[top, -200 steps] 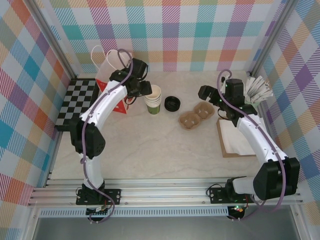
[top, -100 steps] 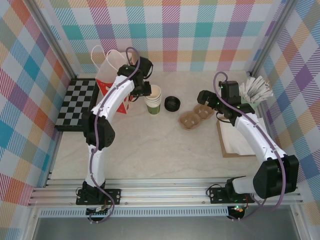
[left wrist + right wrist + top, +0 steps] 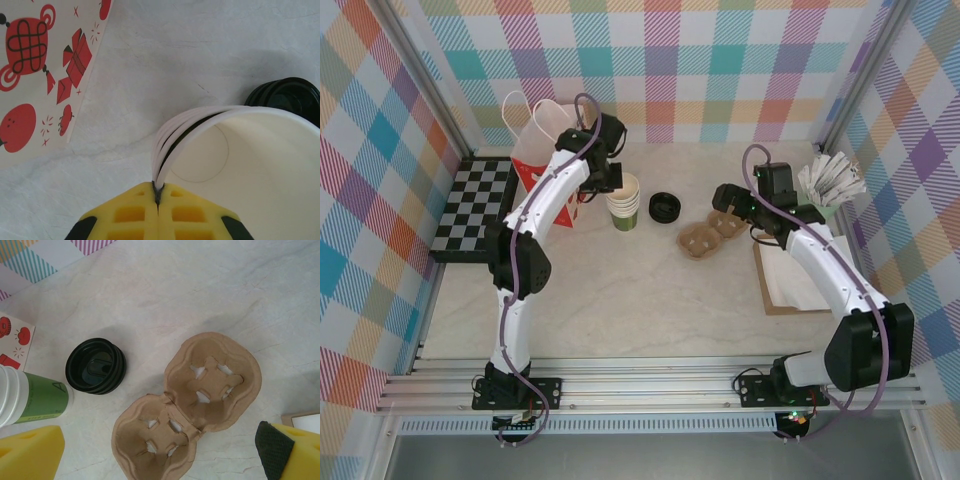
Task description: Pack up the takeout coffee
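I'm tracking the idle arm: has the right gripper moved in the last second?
Yes, slightly: the right gripper moved lower, closer to the table top.

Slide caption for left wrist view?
Left gripper pinches the rim of the nested cups, black lid beyond, gift bag at left.

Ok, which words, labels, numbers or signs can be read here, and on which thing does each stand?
No word or number is readable.
On the white paper gift bag: red drawings only, a knot and gift boxes, no letters.
On the stack of green paper cups: a small triangle sign; the faint print under it is too small to read.
On the black round plastic lids: raised marks, too blurred to read.
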You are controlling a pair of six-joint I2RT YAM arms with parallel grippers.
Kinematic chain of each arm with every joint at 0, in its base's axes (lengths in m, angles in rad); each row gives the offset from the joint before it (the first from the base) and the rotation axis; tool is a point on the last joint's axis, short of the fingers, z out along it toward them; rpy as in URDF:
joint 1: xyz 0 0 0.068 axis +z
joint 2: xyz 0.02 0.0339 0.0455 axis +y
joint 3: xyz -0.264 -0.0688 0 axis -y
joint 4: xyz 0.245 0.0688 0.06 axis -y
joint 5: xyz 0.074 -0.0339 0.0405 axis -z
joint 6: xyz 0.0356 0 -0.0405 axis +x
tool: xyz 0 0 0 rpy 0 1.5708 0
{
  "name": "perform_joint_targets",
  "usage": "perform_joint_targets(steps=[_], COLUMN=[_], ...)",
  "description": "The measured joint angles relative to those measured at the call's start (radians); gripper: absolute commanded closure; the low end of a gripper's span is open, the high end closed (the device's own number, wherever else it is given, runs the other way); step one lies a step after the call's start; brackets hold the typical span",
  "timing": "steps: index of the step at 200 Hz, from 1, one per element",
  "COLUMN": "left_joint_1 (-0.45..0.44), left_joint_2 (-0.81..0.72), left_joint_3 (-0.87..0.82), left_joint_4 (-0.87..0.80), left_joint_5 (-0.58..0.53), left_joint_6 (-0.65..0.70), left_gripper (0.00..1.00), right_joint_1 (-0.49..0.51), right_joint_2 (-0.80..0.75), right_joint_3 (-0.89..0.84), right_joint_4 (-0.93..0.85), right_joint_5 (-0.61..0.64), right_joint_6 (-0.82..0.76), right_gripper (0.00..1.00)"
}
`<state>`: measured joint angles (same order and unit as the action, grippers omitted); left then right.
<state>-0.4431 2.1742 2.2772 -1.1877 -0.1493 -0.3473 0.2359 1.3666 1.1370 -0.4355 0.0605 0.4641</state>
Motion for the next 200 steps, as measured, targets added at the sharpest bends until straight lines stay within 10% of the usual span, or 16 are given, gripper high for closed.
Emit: perform_joint_targets(steps=[200], left_joint_1=[0.067], left_joint_2=[-0.013], left_joint_3=[0.01], left_joint_4=[0.068], left_joint_5=[0.173], left_joint_6=[-0.004], left_gripper=[1.0], right_joint_1=[0.098], right_joint_2=[0.103], right_joint_3=[0.185], right_joint_4=[-0.127], right_joint_5=[0.026], right_joint_6=[-0.047], right_gripper=[0.0])
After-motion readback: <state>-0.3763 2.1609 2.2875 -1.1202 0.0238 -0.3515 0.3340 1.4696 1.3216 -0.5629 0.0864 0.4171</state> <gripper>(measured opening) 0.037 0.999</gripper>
